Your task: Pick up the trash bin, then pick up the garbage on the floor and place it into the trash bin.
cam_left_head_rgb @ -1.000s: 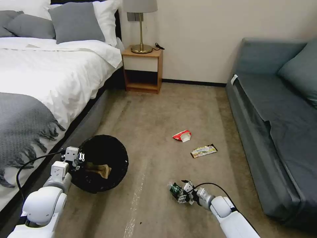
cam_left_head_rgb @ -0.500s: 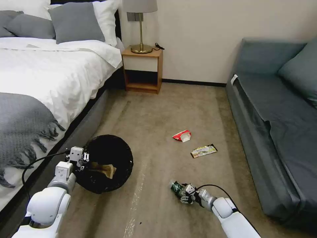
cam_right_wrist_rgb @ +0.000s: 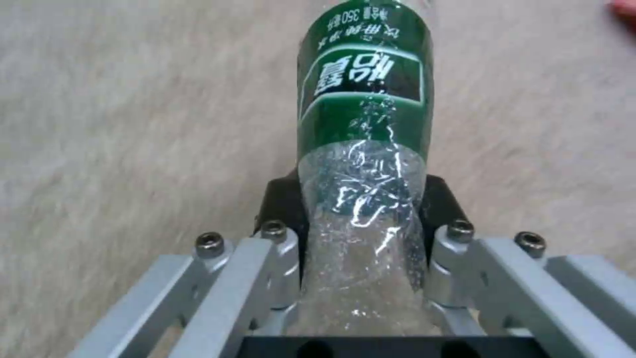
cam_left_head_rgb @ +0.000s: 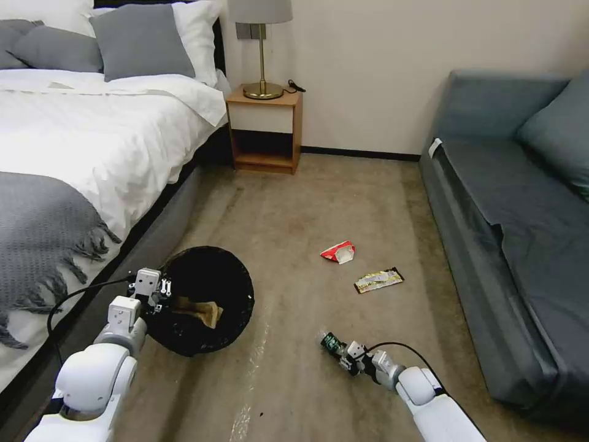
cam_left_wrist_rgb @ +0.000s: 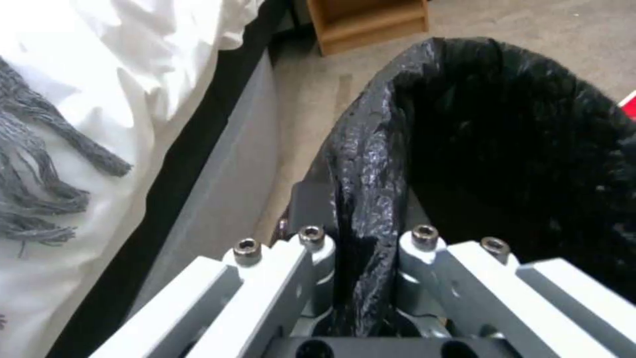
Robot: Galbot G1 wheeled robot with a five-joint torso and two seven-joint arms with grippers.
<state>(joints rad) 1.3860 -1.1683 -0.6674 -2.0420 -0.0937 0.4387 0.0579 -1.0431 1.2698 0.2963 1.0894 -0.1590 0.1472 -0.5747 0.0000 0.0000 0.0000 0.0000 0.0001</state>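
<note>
Between bed (cam_left_head_rgb: 73, 141) and sofa (cam_left_head_rgb: 521, 258), head view: trash bin (cam_left_head_rgb: 236, 285) is held up off the carpet at about 8 o'clock of the picture, tipped so its black-bagged mouth faces up toward the camera. Left claw (cam_left_head_rgb: 161, 296) is at the bin's rim on the 9 o'clock side. Left wrist view confirms: left claw (cam_left_wrist_rgb: 361, 233) is clamped on the rim, one finger (cam_left_wrist_rgb: 311, 209) outside the bag (cam_left_wrist_rgb: 371, 164), the other inside. Crumpled brown paper bag (cam_left_head_rgb: 199, 310) lies inside the bin.

Right claw (cam_left_head_rgb: 340, 355) is low near the floor at about 5 o'clock of the picture. It is closed around the clear bottle (cam_left_head_rgb: 332, 342), whose green-label end points out toward 10 o'clock. Right wrist view: bottle (cam_right_wrist_rgb: 361, 124) sits between the two fingers (cam_right_wrist_rgb: 281, 201), gripped at its clear crushed part, green label beyond the tips, carpet behind it.

Red-and-white packet (cam_left_head_rgb: 338, 252) lies on the carpet near picture centre. Gold-and-black wrapper (cam_left_head_rgb: 378, 280) lies just beside it, toward 4 o'clock of the packet; the two are apart. Both are well apart from the bin.

Nightstand (cam_left_head_rgb: 265, 129) with lamp (cam_left_head_rgb: 262, 43) stands at 12 o'clock against the wall.
</note>
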